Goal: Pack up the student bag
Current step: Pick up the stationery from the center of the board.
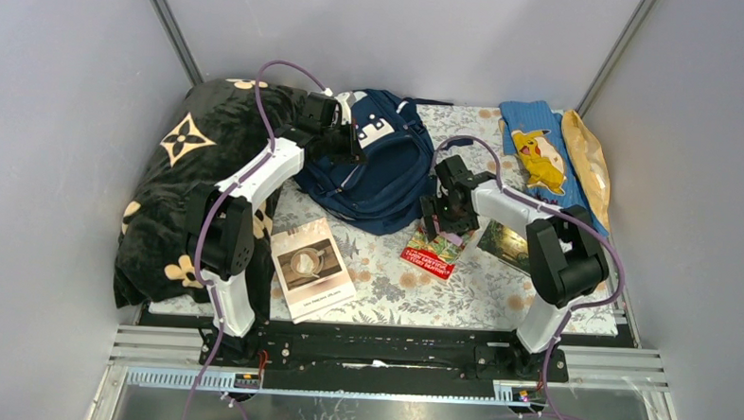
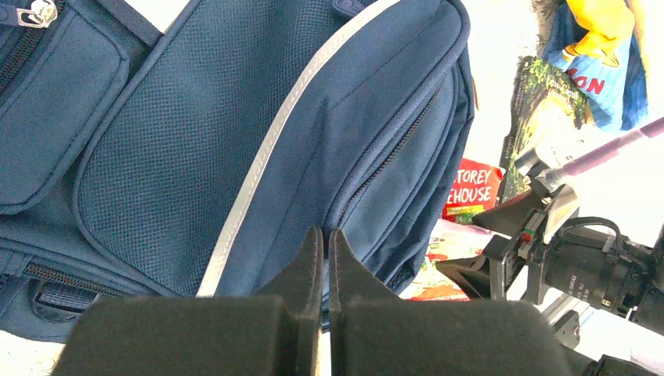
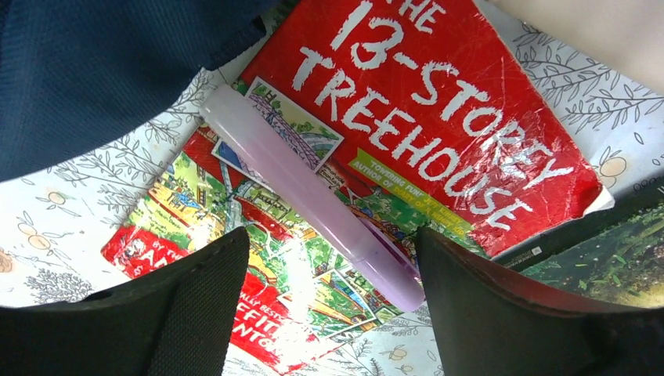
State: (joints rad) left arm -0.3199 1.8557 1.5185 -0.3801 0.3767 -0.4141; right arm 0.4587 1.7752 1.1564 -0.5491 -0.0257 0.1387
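The navy student bag (image 1: pixel 379 172) lies at the back middle of the table and fills the left wrist view (image 2: pixel 235 117). My left gripper (image 1: pixel 346 138) is at its left upper side. Its jaws (image 2: pixel 326 235) are shut, with the tips pinched at the end of a zipper seam. My right gripper (image 1: pixel 440 224) hangs open just right of the bag, over a red "13-Storey Treehouse" book (image 1: pixel 433 253). A pale purple pen (image 3: pixel 313 196) lies on that book (image 3: pixel 438 117). Its near end sits between my open fingers (image 3: pixel 333 247), close to the right one, untouched.
A white book (image 1: pixel 311 267) lies front left and a dark green book (image 1: pixel 505 242) under my right arm. A black flowered blanket (image 1: pixel 185 164) fills the left side. A blue cartoon cloth (image 1: pixel 539 156) and a yellowish packet (image 1: pixel 588 167) lie back right. Walls enclose three sides.
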